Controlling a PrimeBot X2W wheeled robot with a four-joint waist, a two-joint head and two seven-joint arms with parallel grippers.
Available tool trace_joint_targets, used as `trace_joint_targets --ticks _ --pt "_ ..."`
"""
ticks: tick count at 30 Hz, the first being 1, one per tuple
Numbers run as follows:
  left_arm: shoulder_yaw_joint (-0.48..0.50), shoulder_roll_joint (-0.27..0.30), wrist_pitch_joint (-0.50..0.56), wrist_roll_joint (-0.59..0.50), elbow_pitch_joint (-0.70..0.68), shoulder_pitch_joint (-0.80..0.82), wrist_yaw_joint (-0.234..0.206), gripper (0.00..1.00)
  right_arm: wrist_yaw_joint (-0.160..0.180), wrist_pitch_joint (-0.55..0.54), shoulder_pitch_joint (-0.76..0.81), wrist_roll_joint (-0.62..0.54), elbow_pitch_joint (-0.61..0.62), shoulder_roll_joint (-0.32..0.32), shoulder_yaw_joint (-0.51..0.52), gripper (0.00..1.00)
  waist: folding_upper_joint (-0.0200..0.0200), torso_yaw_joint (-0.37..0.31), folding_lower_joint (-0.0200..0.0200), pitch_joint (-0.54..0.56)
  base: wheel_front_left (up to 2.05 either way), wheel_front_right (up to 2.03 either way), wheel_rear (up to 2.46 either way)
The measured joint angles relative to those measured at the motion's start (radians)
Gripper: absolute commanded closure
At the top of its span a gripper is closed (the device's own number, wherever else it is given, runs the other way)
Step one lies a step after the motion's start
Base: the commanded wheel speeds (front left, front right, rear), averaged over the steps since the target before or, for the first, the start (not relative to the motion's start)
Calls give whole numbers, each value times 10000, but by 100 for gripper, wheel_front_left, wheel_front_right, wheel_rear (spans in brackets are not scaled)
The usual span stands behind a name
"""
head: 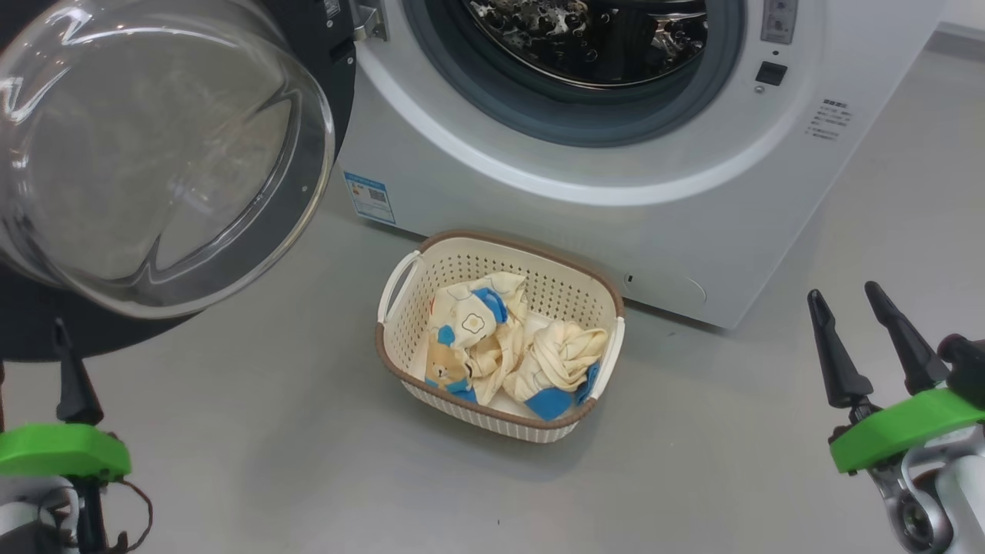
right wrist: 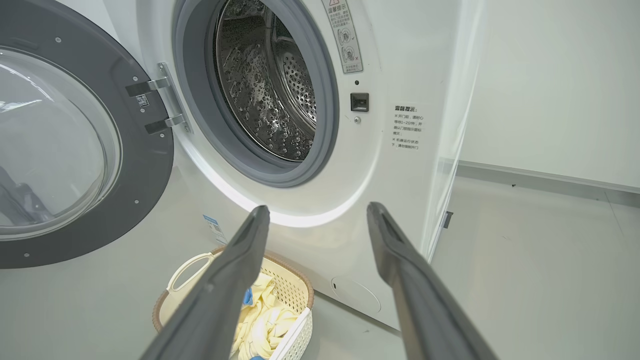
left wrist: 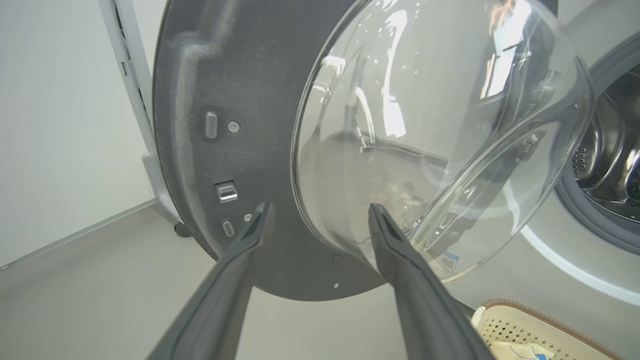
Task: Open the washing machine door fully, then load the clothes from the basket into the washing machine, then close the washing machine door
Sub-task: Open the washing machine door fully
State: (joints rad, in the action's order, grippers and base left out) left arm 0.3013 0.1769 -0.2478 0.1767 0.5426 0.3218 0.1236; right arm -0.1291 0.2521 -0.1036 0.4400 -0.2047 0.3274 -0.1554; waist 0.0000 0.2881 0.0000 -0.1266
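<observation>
The washing machine (head: 539, 192) stands with its drum mouth uncovered. The washing machine door (head: 154, 154) hangs wide open on the machine's left side, a rigid and probably heavy panel with slick glass. To close it, a push on the dark ring looks safer than on the porthole. On the floor just in front of the machine sits the basket (head: 569, 288), light and easy to shove. The clothes (head: 508, 346) lie crumpled inside it. They are soft and limp, so a pinch into a raised fold should lift one. The left gripper (left wrist: 317, 210) is spread wide and empty beside the door. The right gripper (head: 844, 294) is also spread and empty, off the machine's right front corner.
</observation>
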Motion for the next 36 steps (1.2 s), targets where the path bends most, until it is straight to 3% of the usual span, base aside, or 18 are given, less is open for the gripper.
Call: trace_joint_targets --ticks 12,36 --pt "-1894 -36 0 909 -1747 -1453 75 0 0 0 183 -2 23 -222 182 0 0 -1063 0 123 0 0 0" --pt "-4178 821 0 2048 -2380 -1545 77 0 0 0 187 -2 117 -589 556 0 0 -3294 0 -155 0 0 0"
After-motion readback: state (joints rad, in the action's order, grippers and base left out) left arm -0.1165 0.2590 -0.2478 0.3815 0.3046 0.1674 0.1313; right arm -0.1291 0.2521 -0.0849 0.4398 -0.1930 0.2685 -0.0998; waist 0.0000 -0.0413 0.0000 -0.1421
